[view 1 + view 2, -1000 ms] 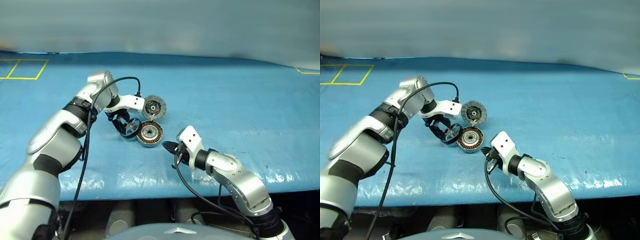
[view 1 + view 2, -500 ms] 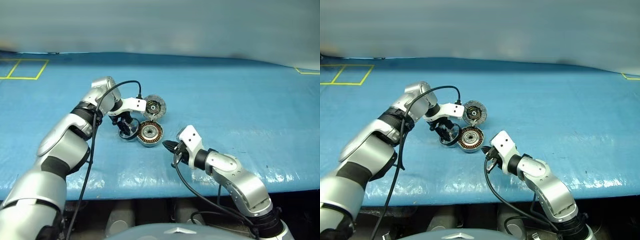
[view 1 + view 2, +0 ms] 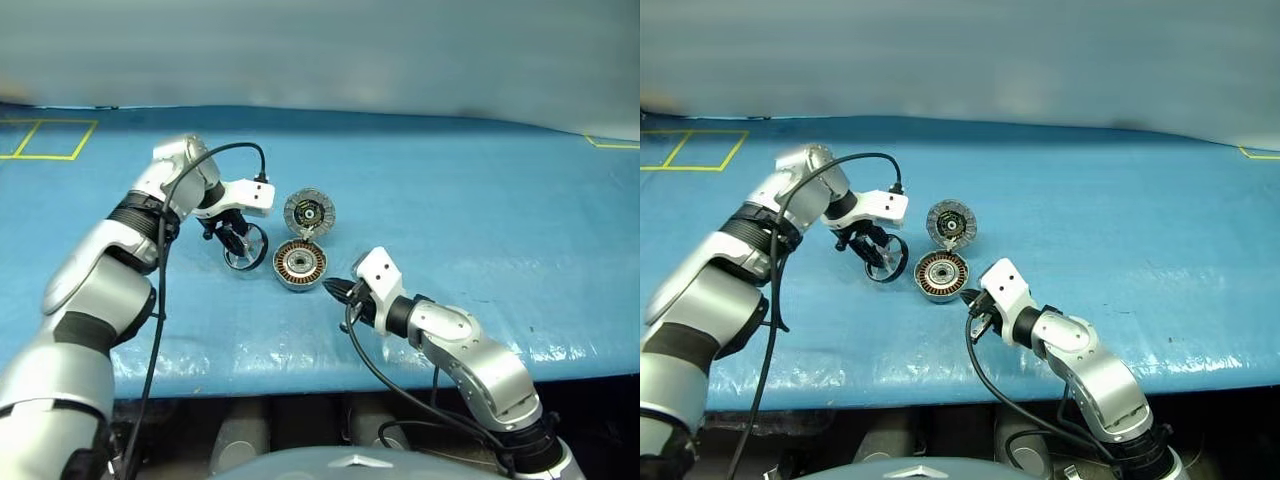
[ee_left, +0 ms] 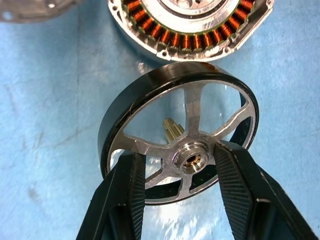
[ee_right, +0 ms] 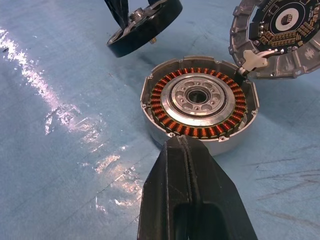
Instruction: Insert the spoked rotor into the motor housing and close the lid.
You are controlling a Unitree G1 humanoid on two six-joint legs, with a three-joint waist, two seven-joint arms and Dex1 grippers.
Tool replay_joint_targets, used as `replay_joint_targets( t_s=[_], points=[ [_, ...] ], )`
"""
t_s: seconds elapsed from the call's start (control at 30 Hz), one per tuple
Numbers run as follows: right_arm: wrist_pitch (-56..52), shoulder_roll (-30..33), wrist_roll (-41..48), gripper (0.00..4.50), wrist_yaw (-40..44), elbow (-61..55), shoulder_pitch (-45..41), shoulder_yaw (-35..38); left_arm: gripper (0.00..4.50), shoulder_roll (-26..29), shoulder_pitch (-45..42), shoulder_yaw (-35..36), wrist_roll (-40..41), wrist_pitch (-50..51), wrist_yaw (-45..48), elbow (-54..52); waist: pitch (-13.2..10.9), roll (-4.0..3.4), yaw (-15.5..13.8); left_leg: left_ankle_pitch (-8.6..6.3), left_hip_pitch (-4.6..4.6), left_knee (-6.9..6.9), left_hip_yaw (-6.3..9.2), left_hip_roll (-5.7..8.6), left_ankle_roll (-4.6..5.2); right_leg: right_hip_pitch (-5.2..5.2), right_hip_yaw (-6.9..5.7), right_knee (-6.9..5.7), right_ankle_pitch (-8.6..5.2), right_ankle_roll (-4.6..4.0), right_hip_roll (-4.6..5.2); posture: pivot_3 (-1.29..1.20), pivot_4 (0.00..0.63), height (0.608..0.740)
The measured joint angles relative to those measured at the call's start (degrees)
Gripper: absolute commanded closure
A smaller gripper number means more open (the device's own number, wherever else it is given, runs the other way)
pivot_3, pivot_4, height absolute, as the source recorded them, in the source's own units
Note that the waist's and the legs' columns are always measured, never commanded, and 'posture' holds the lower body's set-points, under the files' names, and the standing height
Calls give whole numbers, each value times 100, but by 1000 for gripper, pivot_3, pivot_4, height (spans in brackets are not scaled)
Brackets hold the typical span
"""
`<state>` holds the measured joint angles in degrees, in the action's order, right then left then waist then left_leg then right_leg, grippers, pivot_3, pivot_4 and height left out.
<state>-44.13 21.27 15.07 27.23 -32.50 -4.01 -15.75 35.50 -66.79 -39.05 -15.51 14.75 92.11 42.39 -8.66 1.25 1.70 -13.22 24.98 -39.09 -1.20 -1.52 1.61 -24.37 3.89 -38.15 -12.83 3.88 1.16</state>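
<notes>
Open motor housing [image 3: 300,265] has free space above; open lid [image 3: 308,211] lies beyond its far side.

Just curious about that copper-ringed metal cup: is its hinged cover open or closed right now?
Open. The lid lies swung back from the motor housing, its segmented inner face showing, and the copper windings lie uncovered.
</notes>
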Motion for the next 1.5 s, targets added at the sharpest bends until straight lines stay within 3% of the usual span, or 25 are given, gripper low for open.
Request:
replay_joint_targets(
  t_s=[0.3,0.67,0.93,1.5],
  points=[
    [75,-115,-16,4500,-37,55,-22,-2,2691,524,126,50,633,246,27,-547,0,0,-13,0,4,-2,1,-1,1,-4,1,0,0,1,1,0,150,740],
    [1276,16,85,4500,374,559,459,410,2691,717,1092,1386,1662,713,-70,-1733,0,-1,-17,0,-2,-3,-10,-2,1,1,0,-3,0,0,1,0,150,740],
    [2649,-234,-127,4500,548,1405,944,266,2691,217,1245,1708,1965,868,-351,-1797,0,-1,-28,1,-11,-9,-14,1,2,12,2,-3,0,1,2,0,150,740],
    [2791,-392,-173,4500,351,1455,1173,264,2691,-636,442,1182,1344,-2,-32,-69,0,-1,-18,1,-10,-7,-15,3,1,9,5,-5,0,0,-1,0,150,740]
  ],
)
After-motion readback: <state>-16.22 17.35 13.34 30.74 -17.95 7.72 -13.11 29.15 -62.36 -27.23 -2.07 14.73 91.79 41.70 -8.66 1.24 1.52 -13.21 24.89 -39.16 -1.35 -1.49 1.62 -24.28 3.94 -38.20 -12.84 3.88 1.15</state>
